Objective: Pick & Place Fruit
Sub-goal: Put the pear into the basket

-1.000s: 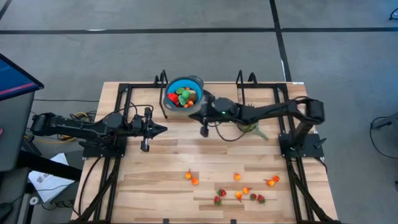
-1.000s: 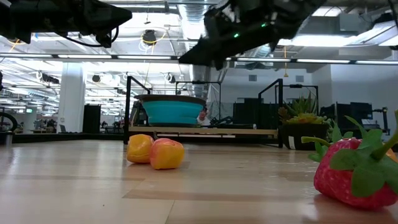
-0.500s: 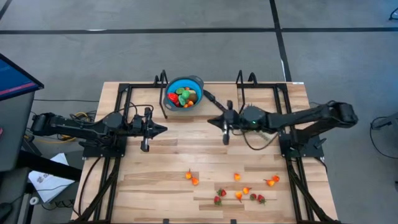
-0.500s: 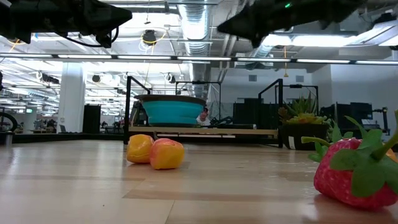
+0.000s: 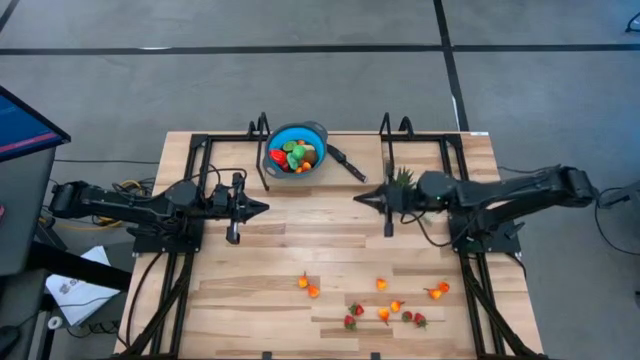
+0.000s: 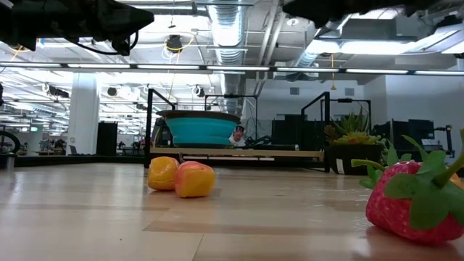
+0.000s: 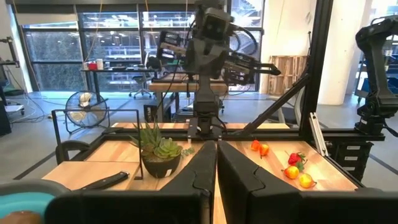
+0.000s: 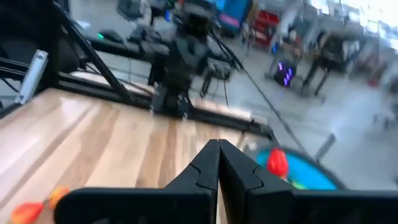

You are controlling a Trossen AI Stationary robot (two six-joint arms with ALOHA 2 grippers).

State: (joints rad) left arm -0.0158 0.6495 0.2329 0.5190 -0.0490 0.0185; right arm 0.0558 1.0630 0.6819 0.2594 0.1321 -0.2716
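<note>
The blue bowl (image 5: 297, 148) stands at the far middle of the table with several toy fruits in it; a red pepper (image 8: 277, 163) shows at its rim. More fruit lies loose at the near right: orange pieces (image 5: 308, 288), strawberries (image 5: 414, 318), and in the low view peach halves (image 6: 181, 176) and a strawberry (image 6: 409, 203). My right gripper (image 5: 358, 197) hangs shut and empty above the table's middle, right of the bowl. My left gripper (image 5: 262, 208) waits shut and empty at the left.
A spiky green potted plant (image 5: 403, 180) stands under my right arm, also seen in the left wrist view (image 7: 160, 152). A black knife lies to the right of the bowl. Black frame rails (image 5: 200, 150) run along both sides of the table.
My right gripper has drawn back from beside the bowl toward the table's right edge and risen, rolling a little about its own axis. It has stayed shut and carries nothing. No fruit has moved.
</note>
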